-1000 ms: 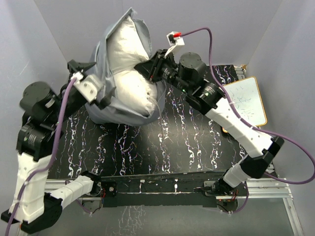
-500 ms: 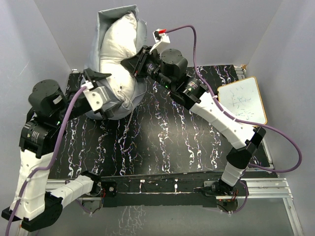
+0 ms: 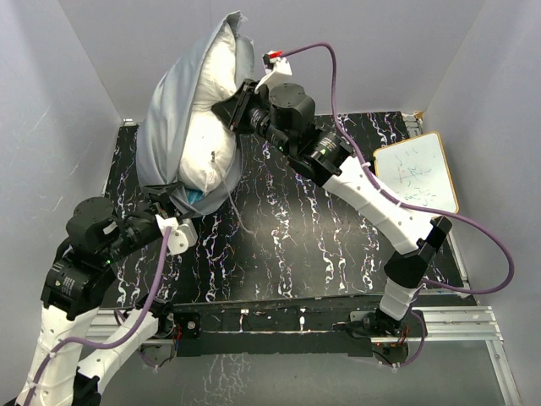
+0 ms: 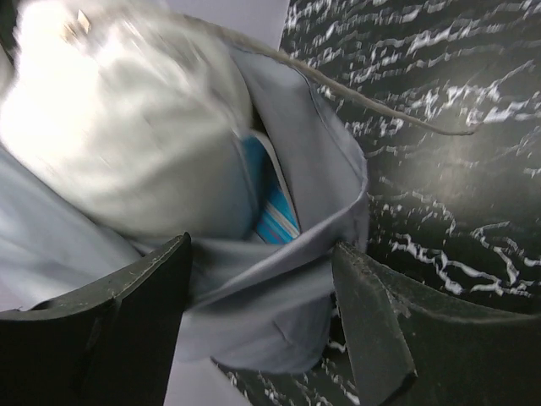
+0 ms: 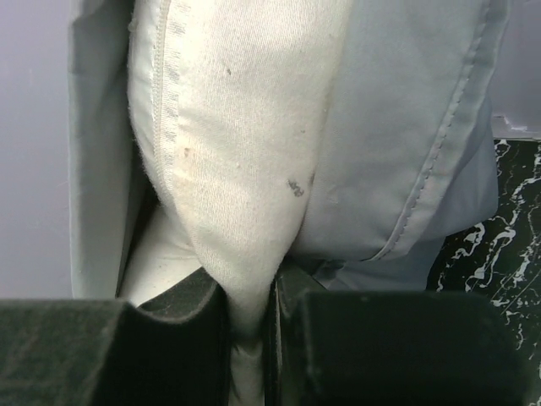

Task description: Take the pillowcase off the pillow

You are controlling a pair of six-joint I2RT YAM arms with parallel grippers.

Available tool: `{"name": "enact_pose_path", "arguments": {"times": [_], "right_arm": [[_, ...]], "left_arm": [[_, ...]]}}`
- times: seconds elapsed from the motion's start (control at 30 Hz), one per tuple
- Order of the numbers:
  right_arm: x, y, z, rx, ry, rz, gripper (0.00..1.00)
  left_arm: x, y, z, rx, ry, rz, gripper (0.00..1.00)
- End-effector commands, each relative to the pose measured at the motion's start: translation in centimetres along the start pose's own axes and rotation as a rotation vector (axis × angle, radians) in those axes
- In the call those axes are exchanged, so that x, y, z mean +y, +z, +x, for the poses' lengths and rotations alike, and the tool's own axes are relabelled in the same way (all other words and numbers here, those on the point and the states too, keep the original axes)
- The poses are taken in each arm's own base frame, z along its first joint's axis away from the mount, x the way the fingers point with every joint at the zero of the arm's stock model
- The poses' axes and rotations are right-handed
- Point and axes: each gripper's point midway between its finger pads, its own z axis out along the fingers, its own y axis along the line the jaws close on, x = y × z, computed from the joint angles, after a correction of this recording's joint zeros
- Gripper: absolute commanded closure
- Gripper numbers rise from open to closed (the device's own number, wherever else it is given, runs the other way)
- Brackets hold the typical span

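Right gripper pinches pillow cloth. Left gripper jaws gape astride pillowcase hem. Close yours on grey fabric only, then pull downward, away from the pinch.

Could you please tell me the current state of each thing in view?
Large plain grey fabric pillowcase: partly on, wrapped round the pillow's back and side.
Plump off-white cloth pillow: held upright, front bared.
Right gripper: shut on the pillow's cloth.
Left gripper: open, jaws either side of the pillowcase's lower fold.
Small rectangular whiteboard: lying flat, scribbled on.
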Motion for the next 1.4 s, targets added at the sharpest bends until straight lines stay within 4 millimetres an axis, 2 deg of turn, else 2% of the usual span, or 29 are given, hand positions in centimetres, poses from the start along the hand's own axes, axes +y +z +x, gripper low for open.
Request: {"name": "enact_pose_path", "arguments": {"times": [0.0,0.13,0.23,0.3,0.37,0.47,0.53,0.6,0.67,0.77,0.83,0.87,0.93,0.97,1.1,1.23,1.37], "right_arm": [[4.2,-3.9,-11.6,-0.304,0.065,-0.151,0.92],[4.9,-4.6,-11.3,-0.272,0.061,-0.205,0.92],[6.0,-5.8,-11.3,-0.24,0.044,-0.291,0.92],[6.5,-6.8,-11.4,-0.211,0.037,-0.367,0.92],[5.9,-7.6,-11.8,-0.172,0.043,-0.411,0.92],[4.2,-8.4,-11.5,-0.077,0.052,-0.469,0.92],[2.9,-8.9,-11.0,-0.034,0.031,-0.488,0.92],[1.6,-9.2,-10.6,-0.025,-0.017,-0.468,0.92],[0.7,-9.0,-9.9,-0.014,-0.052,-0.44,0.92],[0.6,-8.2,-8.3,0.045,-0.053,-0.468,0.92],[1.0,-7.4,-7.3,0.072,-0.064,-0.482,0.92],[1.9,-7.3,-6.4,0.092,-0.073,-0.504,0.92],[2.9,-6.8,-5.1,0.122,-0.105,-0.528,0.92],[4.0,-6.8,-4.2,0.143,-0.12,-0.551,0.92],[6.1,-7.3,-2.3,0.182,-0.182,-0.602,0.92],[6.8,-7.7,-0.7,0.217,-0.219,-0.619,0.92],[6.9,-8.1,0.8,0.252,-0.257,-0.627,0.92]], "left_arm": [[0.4,0.3,3.8,0.16,0.053,-0.047,0.36],[2.0,1.0,6.0,0.25,0.02,-0.141,0.41],[3.4,1.7,7.4,0.305,-0.035,-0.218,0.42],[3.7,2.4,7.5,0.31,-0.098,-0.219,0.43],[3.5,3.0,7.0,0.288,-0.175,-0.191,0.39],[2.9,3.4,4.9,0.224,-0.255,-0.105,0.27],[2.7,3.2,2.9,0.17,-0.307,-0.04,0.17],[3.0,2.5,-0.4,0.089,-0.373,0.027,0.11],[3.7,1.5,-5.2,-0.045,-0.436,0.122,0.08],[7.5,0.3,-11.4,-0.225,-0.538,0.133,0.06],[10.3,0.5,-13.4,-0.29,-0.571,0.084,0.06],[11.8,0.8,-13.7,-0.307,-0.552,0.039,0.07],[14.5,2.0,-12.8,-0.311,-0.513,-0.092,0.09],[15.5,3.2,-11.4,-0.293,-0.505,-0.157,0.1],[20.4,5.6,-9.0,-0.277,-0.475,-0.386,0.12],[24.6,6.2,-9.4,-0.338,-0.445,-0.533,0.17],[28.1,5.1,-11.0,-0.392,-0.396,-0.636,0.29]]}}
